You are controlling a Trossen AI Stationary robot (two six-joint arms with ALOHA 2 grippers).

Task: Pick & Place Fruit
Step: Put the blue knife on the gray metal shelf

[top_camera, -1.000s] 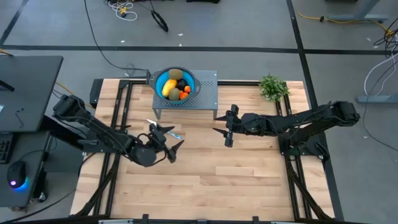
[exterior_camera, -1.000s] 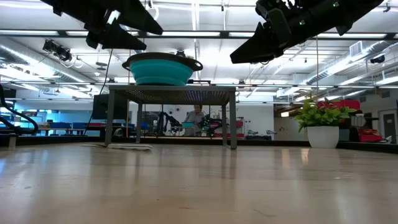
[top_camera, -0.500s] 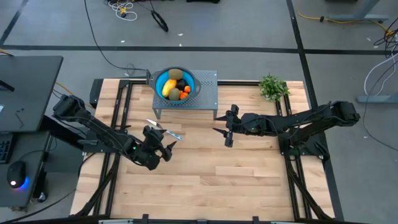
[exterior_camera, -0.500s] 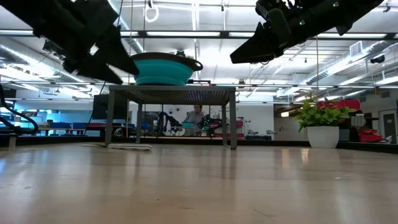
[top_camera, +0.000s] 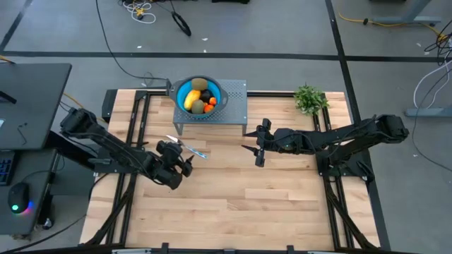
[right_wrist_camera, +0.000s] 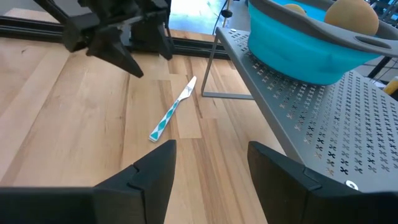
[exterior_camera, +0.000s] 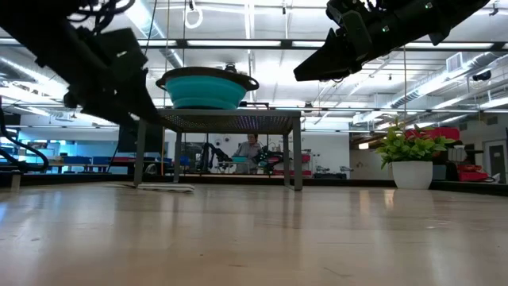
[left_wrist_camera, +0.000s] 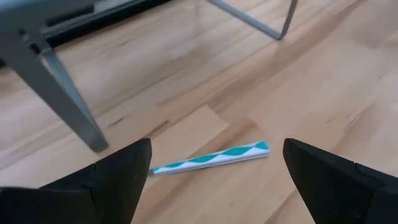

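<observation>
We see the fruit [top_camera: 198, 97] piled in a blue bowl [top_camera: 181, 90] that sits on a grey perforated metal stand [top_camera: 236, 95] in the upper middle of the high view: a yellow oblong, olive-brown ovals, a dark ball and small orange pieces. None of it is held.

The left gripper [top_camera: 185, 164] hangs left of centre in the high view, just below the stand, with its fingers [left_wrist_camera: 118, 177] spread wide and nothing between them. Its wrist view looks down on a knife with a blue-and-white handle [left_wrist_camera: 211, 158] lying flat on the wooden table [top_camera: 282, 204], beside one leg of the stand. The left arm reaches in low from the left edge of the table, elbow bent.

The right gripper [top_camera: 256, 147] hangs at centre frame, just right of the stand, its arm stretched almost level from the right side. Its fingers [right_wrist_camera: 140, 177] stand partly open and empty, pointing toward the bowl and the knife.

In our judgement the step in hand is the approach to the knife. To do it well, the left arm should keep clear of the stand's leg, come down from above onto the knife's handle, and close gently so the handle does not squirt aside. The knife looks like the thing to be picked up.

A potted green plant [top_camera: 309, 99] stands at the table's upper right.
</observation>
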